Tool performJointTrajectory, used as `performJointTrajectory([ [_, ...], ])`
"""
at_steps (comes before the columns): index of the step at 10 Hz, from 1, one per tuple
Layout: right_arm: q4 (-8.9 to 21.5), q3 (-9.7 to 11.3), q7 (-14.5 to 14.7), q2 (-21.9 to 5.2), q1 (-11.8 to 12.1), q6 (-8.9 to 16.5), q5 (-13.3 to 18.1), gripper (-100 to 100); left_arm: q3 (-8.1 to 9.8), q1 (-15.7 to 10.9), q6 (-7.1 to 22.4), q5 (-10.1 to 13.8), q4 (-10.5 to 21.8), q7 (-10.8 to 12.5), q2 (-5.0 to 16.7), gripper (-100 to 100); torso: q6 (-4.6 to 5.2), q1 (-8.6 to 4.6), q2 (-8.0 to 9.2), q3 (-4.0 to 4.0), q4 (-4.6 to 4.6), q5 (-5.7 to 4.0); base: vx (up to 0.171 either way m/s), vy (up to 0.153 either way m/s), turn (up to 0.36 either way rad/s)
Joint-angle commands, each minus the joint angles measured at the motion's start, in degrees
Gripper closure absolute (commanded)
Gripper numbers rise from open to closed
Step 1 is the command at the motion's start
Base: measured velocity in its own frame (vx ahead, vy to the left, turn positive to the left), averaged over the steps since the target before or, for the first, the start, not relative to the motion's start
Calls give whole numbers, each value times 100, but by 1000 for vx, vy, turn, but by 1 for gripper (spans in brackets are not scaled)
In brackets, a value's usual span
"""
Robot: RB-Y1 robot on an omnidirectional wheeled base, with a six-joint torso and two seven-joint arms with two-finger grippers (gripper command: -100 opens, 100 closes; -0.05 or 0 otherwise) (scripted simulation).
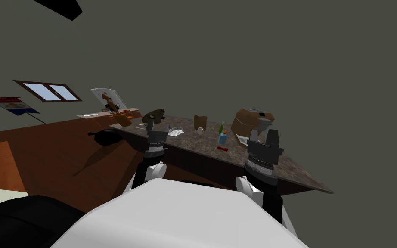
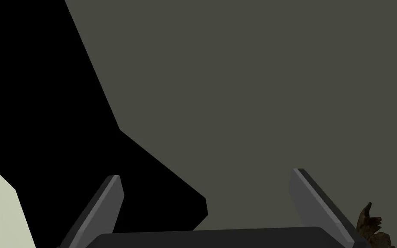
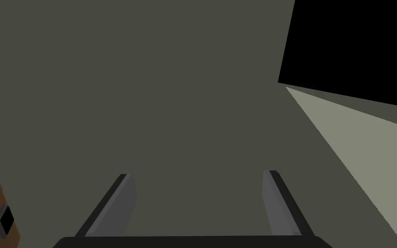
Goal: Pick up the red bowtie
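A dark speckled tabletop (image 1: 296,172) is seen running slantwise before a plain grey-green wall (image 1: 279,51), with a reddish floor (image 1: 55,146) to its left. At the left, the left end effector (image 1: 151,124) is held raised over the tabletop's near edge. Its fingers (image 2: 107,202) are spread wide with nothing between them, and it is aimed at the wall rather than downward.

Just right of it a white dish (image 1: 176,131) and a small mug (image 1: 200,130) are set, then a blue bottle (image 1: 222,139). The red bowtie (image 1: 222,148) is laid flat on the tabletop just in front of that bottle, on the robot's side, between the two arms. Its long axis appears to run roughly along the near edge, though it is too small for that to be settled.

Further right a brown coffee machine is stood. Before it the right end effector (image 1: 264,137) is held, likewise wide and empty, with its fingers (image 3: 275,202) pointed at the wall.

The bowtie is judged nearer the right arm, to that end effector's left and lower. A downward tilt and a leftward reach would be called for, with the bottle to be avoided.
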Motion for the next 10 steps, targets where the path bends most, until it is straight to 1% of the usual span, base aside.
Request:
performJointTrajectory([
  [1,31,-17,6,-189,-2,-5,7,-100,0,0,0,0,0,0,0,0,0,0,0,0,0,0,-12,-26,23],
  [3,113,-37,20,-534,1,-15,34,-100,0,0,0,0,0,0,0,0,0,-23,10,6,2,-5,-49,-81,55],
  [5,254,-44,39,-890,14,-30,88,-100,1,-1,0,0,0,0,1,0,0,-46,27,16,6,-11,-64,-126,72],
  [6,254,-44,39,-994,14,-30,88,-100,1,-1,0,0,0,0,1,0,0,-56,21,13,5,-12,-31,-106,38],
  [8,456,-31,62,-1392,37,-48,174,-100,1,-1,0,0,0,0,1,0,0,-40,19,11,4,-9,-56,-102,85],
  [9,456,-31,62,-1511,37,-48,174,-100,1,-1,0,0,0,0,1,0,-1,-48,20,12,5,-11,-35,-88,49],
  [10,577,-16,75,-1704,52,-59,230,-100,1,0,0,0,0,0,1,0,1,-38,14,9,4,-10,-29,-88,90],
])
